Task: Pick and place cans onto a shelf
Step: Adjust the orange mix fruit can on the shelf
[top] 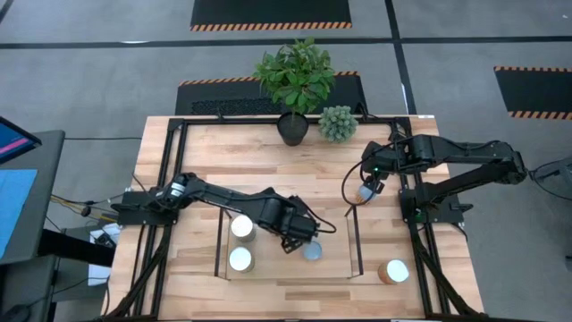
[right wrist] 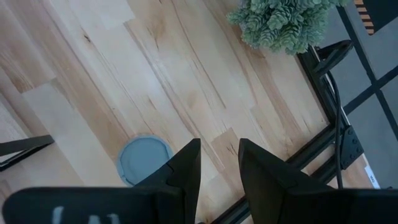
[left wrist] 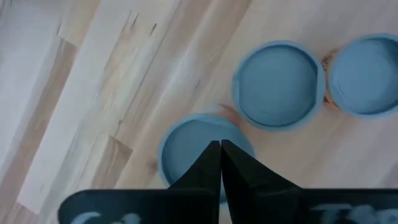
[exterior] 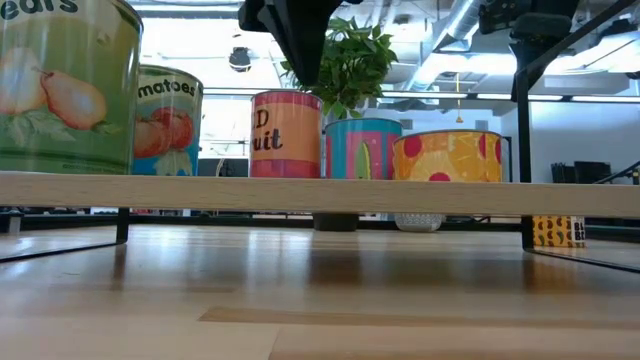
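Note:
The shelf (top: 288, 268) lies on the table's near middle, a light-wood board with dark wire ends. Five cans stand on it: two white-topped ones (top: 242, 226) (top: 241, 260) at its left, and three grey-topped (top: 312, 251) toward the right. My left gripper (left wrist: 220, 148) is shut, over the top of one grey-topped can (left wrist: 186, 140). My right gripper (right wrist: 219, 163) is open and empty above the table, beside a pale-blue-topped can (right wrist: 143, 160) that stands on the tabletop (top: 366, 191). Another can (top: 393, 271) stands right of the shelf. The low view shows printed cans in a row on the shelf (exterior: 320, 192). My left gripper's shut fingertips point down over the can's top, near its edge (left wrist: 202, 134). I cannot tell whether they touch it or stand just above it. The can stands upright on the shelf.
A dark plant pot with a leafy plant (top: 293, 127) and a small grey-green plant (top: 338, 123) stand at the table's far edge. Black frame rails (top: 170, 179) run along both sides of the table. Bare wood lies between the shelf and the plants.

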`<state>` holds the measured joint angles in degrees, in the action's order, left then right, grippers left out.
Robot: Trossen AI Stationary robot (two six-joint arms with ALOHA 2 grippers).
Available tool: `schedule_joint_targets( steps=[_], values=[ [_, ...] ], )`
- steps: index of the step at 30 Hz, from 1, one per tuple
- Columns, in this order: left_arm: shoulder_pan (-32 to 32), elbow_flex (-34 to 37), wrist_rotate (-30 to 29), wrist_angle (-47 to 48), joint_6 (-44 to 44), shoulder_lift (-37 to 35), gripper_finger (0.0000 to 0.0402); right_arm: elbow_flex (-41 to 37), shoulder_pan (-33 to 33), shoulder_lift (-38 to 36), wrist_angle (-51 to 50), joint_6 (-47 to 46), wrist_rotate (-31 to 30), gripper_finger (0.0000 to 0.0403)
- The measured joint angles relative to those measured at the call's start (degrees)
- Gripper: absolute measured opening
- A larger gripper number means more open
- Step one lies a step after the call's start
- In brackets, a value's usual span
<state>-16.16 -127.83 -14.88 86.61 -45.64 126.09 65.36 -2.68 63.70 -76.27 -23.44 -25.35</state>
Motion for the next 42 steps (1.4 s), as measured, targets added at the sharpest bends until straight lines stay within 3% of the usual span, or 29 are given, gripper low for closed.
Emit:
schedule_joint_targets(
  steps=[11,25,33,42],
  values=[
    [-0.4,0.0,0.5,1.8,-3.8,1.5,0.0000,0.0,0.0,0.0,0.0,0.1,0.0,0.0131],
    [-1.1,4.1,6.5,2.4,-6.1,1.3,0.0000,0.0,0.0,0.0,0.0,0.1,0.0,0.0131],
    [-2.1,2.2,8.9,2.8,-7.6,1.3,0.0000,0.0,0.0,0.0,0.0,0.1,0.0,0.0131],
    [-1.8,2.2,8.0,3.4,-7.6,1.4,0.0000,0.0,0.0,0.0,0.0,0.0,0.0,0.0131]
  ],
)
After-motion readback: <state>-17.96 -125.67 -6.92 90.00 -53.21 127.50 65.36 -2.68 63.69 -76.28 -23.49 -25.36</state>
